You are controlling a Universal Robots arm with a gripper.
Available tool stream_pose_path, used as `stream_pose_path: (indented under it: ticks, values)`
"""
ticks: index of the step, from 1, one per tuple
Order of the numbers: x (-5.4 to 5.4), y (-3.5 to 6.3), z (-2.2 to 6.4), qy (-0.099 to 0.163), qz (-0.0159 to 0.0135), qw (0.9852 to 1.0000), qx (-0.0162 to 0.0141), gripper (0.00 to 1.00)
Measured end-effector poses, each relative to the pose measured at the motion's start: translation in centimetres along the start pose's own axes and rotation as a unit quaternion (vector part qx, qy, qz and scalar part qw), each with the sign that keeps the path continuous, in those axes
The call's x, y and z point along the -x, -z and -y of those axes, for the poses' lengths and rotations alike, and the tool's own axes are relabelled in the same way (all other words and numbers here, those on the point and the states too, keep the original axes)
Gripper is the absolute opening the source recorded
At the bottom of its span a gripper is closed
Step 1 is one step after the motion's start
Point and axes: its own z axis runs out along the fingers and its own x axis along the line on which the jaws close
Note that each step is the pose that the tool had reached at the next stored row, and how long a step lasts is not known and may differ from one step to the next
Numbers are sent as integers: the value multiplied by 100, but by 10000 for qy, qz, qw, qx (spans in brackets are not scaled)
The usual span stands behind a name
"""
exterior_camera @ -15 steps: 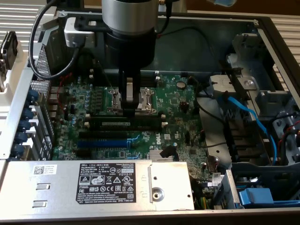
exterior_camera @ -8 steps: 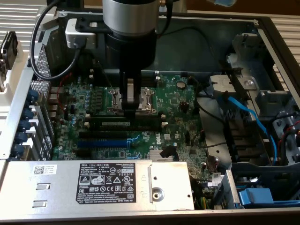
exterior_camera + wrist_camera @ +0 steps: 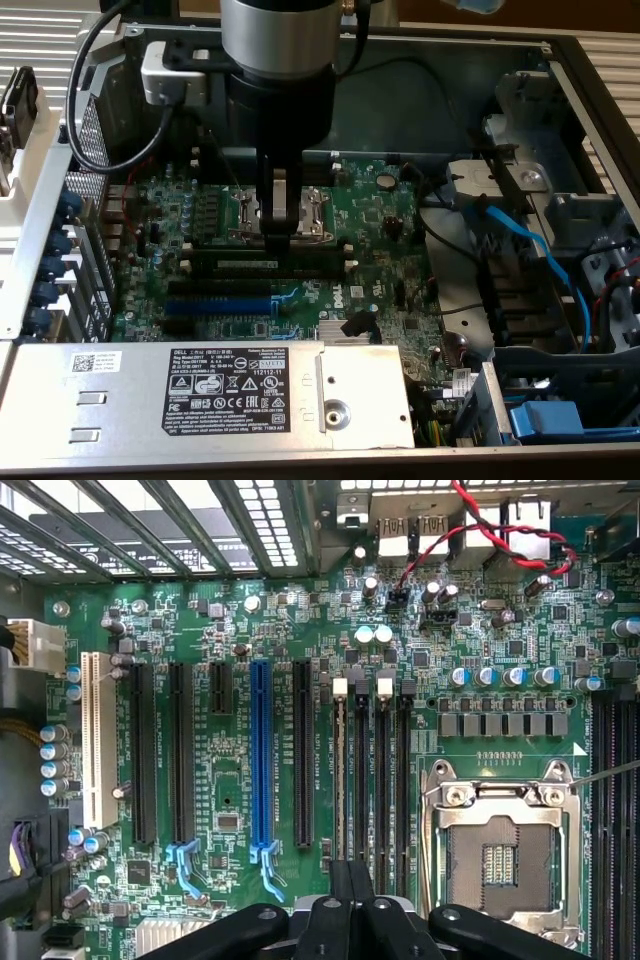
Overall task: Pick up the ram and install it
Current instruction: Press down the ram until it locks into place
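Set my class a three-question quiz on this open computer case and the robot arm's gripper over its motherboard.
1. True or false: the dark two-finger gripper has its jaws wide open.
2. The long plastic expansion slot that stands out among the black ones is: A red, B blue, C yellow.
3. Which part lies directly below the gripper in the exterior view?
Key: 1 false; 2 B; 3 the long dark-green ram stick with a pale label.
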Motion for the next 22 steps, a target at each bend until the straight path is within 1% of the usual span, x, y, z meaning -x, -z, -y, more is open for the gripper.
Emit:
stream_pose_path:
  ticks: [22]
  values:
    - [4, -73, 0, 0, 0, 10000, 0, 10]
